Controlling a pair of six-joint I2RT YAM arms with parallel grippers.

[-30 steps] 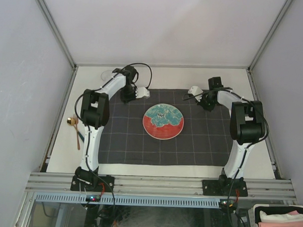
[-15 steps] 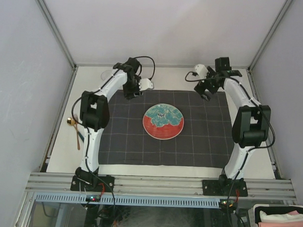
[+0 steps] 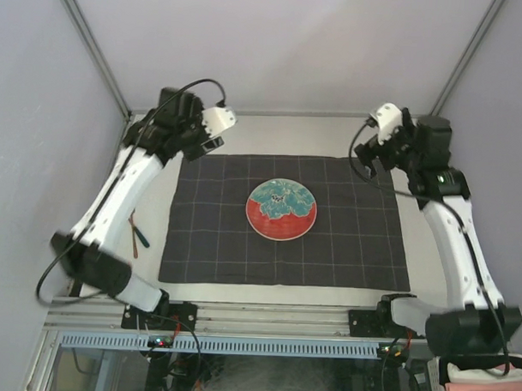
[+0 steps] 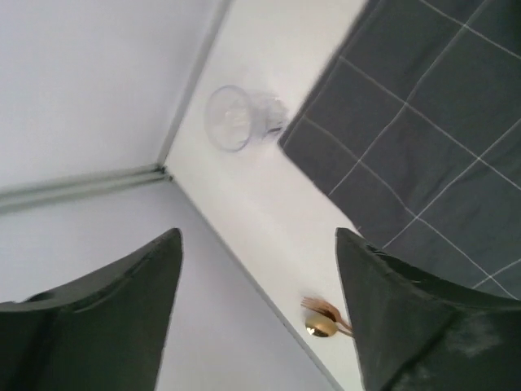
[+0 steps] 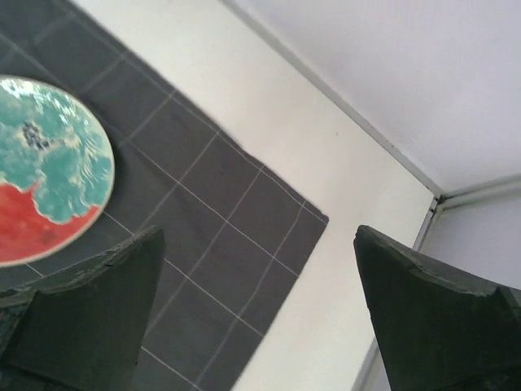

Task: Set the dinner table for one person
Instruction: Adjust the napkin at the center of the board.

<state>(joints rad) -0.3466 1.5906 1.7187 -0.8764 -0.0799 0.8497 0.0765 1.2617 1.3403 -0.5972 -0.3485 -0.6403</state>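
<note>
I am viewing the dinner table, which is carrying a dark checked cloth across its middle, apparently as a place mat, with a red and teal plate sitting centred on it. The left gripper and right gripper are hanging over the far corners, jaws apart, gripping nothing. A clear glass is resting just off the cloth's far-left corner. Gold cutlery is lying at the left edge, partly cut off by a finger.
</note>
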